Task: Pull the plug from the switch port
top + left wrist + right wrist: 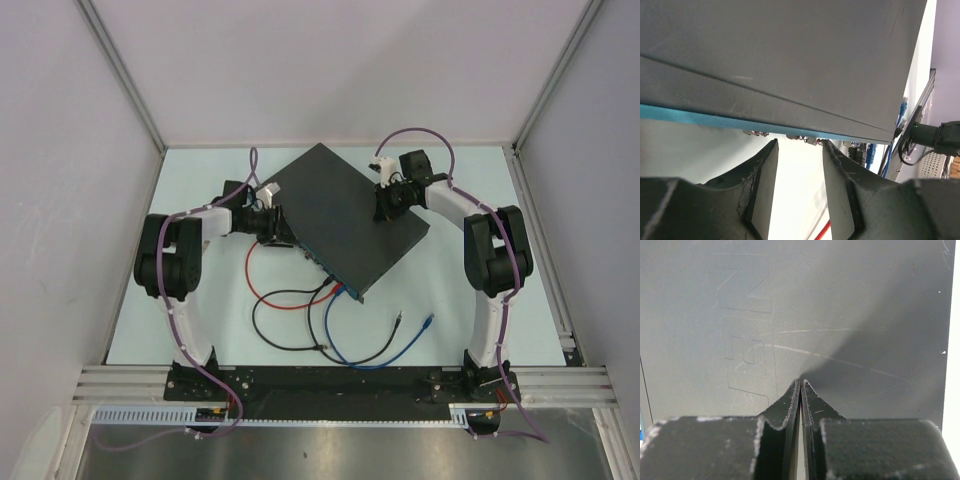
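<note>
The switch (345, 210) lies turned like a diamond on the table, its blue-teal port edge (318, 265) facing the near left. Red, black and blue cables run into that edge, where their plugs (335, 287) sit in ports. My left gripper (276, 226) is at the left end of the port edge, open, with nothing between its fingers. In the left wrist view the gripper (800, 145) sits just under the teal edge (715, 120), with a black plug (858, 152) and a blue plug (871, 152) off to the right. My right gripper (801, 382) is shut, tips on the switch's top (840, 300).
A red cable (278, 297), a black cable (285, 335) and a blue cable (365, 358) loop over the table in front of the switch. Loose ends lie at the near right: a black one (400, 320) and a blue one (428, 322). White walls enclose the table.
</note>
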Robot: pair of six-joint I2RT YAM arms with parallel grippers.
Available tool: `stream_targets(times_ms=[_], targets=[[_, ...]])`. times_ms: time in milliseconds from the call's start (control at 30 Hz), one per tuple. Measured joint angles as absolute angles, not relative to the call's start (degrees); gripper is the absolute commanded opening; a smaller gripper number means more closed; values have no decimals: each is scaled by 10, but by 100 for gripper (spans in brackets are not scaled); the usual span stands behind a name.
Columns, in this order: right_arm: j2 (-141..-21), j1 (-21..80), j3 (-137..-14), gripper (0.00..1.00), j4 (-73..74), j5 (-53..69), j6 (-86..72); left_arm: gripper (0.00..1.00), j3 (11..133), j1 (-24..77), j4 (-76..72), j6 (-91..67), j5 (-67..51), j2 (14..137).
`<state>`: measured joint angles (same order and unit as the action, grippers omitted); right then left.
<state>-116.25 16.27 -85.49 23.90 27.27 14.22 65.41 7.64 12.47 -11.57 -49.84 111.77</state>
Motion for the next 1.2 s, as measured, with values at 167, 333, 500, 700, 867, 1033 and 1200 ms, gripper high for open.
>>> stream_targets(times_ms=[167,333,500,700,867,1033,1200], targets=[[-1162,163,-854,8,239,272,142,47,648,77,124,-116,-500,1118],[-1161,163,-854,8,238,271,142,47,646,82,122,-115,-500,1119],[-1161,164,-854,8,239,270,145,47,646,94,123,-114,-502,1126],[-1160,164,-852,9,237,270,149,46,646,98,129,-103,-501,1126],[-1160,164,-852,9,237,270,150,47,647,103,140,-92,-481,1126],[-1160,164,-852,9,237,270,151,48,641,107,141,-89,-461,1116],[-1160,164,-852,9,237,270,151,49,625,111,145,-75,-425,1101]])
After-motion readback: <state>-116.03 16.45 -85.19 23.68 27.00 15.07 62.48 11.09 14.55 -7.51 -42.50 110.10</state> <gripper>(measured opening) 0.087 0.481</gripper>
